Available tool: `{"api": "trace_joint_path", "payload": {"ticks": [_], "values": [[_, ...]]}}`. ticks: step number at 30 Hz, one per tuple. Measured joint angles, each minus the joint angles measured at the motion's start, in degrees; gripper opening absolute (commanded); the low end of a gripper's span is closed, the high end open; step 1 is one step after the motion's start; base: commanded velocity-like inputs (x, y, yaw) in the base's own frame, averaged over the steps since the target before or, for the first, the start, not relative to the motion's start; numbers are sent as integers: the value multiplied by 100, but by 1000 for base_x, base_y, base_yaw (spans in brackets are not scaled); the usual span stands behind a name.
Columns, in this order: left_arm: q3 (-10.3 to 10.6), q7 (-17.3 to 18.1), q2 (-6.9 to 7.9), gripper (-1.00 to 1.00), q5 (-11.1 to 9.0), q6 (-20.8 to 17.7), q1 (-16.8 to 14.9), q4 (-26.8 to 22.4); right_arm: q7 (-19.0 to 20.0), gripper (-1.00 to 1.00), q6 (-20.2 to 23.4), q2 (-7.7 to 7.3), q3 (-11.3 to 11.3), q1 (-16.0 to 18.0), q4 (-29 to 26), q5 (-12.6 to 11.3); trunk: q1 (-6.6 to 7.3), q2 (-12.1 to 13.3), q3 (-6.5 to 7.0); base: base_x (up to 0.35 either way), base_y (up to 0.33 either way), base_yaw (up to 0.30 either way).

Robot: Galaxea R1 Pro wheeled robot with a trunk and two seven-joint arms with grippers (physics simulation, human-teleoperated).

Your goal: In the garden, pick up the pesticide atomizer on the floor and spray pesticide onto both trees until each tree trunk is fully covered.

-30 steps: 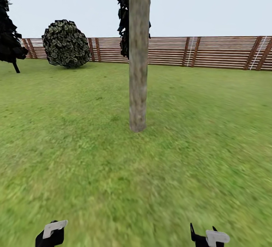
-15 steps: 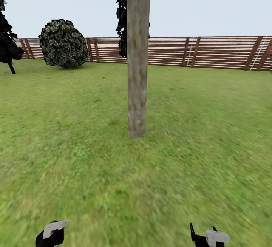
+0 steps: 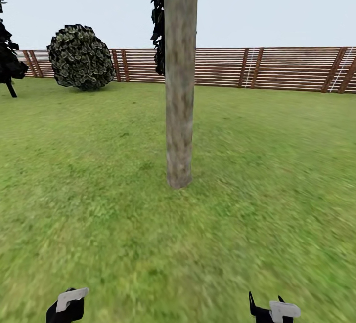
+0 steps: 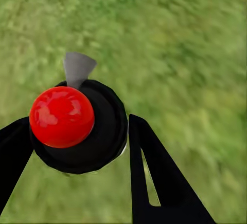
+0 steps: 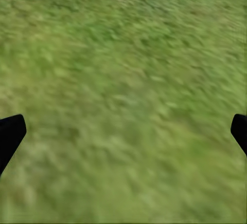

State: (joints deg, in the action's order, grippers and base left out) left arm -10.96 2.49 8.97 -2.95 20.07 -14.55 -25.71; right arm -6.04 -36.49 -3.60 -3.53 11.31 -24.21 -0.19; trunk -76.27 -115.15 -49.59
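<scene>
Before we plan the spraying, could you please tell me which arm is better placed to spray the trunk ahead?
Left, probably. The left pincer is shut on the pesticide atomizer, red top showing, while the right pincer is open over grass. The tree trunk stands straight ahead.

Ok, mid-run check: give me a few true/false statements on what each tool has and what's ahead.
1. The left tool holds the pesticide atomizer, red top showing between its fingers. True.
2. The right tool also grips a bottle. False: its fingers stand wide apart over bare grass with nothing between them.
3. A tree trunk stands straight ahead on the lawn. True.
4. The trunk leans against the fence. False: the trunk stands alone in the grass, with the fence far behind it.
5. A round shrub sits by the fence, left of the trunk in the head view. True.
</scene>
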Motion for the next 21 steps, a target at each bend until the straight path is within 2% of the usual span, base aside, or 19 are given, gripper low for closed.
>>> {"api": "trace_joint_path", "payload": {"ticks": [21], "values": [[0, 0, 0, -100, 0, 5, 0, 0, 0, 100, 0, 0, 0, 0, 0, 2, 0, 0, 0, 339, 0, 0]]}}
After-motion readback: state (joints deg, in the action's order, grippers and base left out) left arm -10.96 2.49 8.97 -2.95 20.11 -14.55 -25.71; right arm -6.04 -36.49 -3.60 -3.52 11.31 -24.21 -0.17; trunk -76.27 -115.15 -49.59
